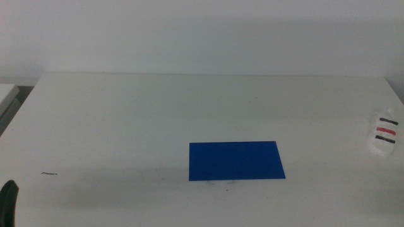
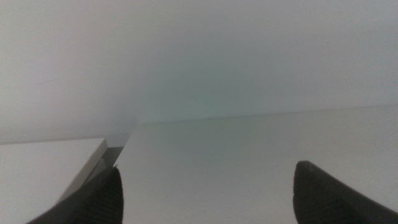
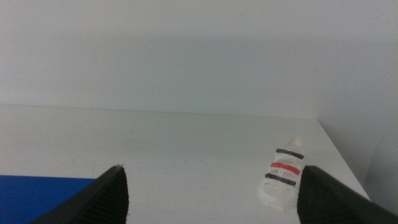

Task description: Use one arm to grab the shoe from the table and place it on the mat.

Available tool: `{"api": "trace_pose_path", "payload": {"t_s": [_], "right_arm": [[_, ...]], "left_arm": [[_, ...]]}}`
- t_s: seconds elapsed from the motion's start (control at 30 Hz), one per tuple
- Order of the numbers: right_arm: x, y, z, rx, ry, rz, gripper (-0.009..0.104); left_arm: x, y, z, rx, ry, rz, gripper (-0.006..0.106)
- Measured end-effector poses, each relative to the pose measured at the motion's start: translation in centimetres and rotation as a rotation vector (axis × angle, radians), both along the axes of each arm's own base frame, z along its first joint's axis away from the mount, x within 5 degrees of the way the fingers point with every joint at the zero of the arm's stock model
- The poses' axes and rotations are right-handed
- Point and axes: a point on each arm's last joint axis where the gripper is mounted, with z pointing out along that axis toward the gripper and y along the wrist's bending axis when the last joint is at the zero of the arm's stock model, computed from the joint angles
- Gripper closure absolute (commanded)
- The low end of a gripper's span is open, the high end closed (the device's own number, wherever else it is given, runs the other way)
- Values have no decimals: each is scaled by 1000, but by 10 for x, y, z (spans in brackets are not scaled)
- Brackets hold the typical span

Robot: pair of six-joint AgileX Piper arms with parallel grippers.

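The white shoe with two dark straps and one red strap lies on the white table at its far right edge. It also shows in the right wrist view, ahead of my right gripper, which is open, empty and well apart from it. The deep blue mat lies flat near the table's middle; its corner shows in the right wrist view. My left gripper is open and empty; a bit of it shows at the middle view's bottom left corner. The right arm is out of the middle view.
A short dark scuff mark lies on the table at the front left. A second white surface adjoins the table's left edge with a narrow gap between. A white wall stands behind the table.
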Motion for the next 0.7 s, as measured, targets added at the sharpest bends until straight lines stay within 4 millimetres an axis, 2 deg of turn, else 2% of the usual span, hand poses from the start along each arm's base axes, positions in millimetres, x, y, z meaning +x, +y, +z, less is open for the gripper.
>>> {"api": "trace_pose_path", "payload": {"t_s": [0.13,0.27,0.37,0.47,0.53,0.7], "right_arm": [[-2,0,9,-1,63,-3,4],[0,-1,51,-4,149,-8,4],[12,0,82,-11,251,-11,4],[34,1,107,-17,417,-13,4],[56,3,122,-24,551,-16,4],[120,6,133,7,892,-68,4]], "left_arm": [[0,0,0,0,0,0,7],[0,0,0,0,0,0,7],[0,0,0,0,0,0,7],[0,0,0,0,0,0,7],[0,0,0,0,0,0,7],[0,0,0,0,0,0,7]]}}
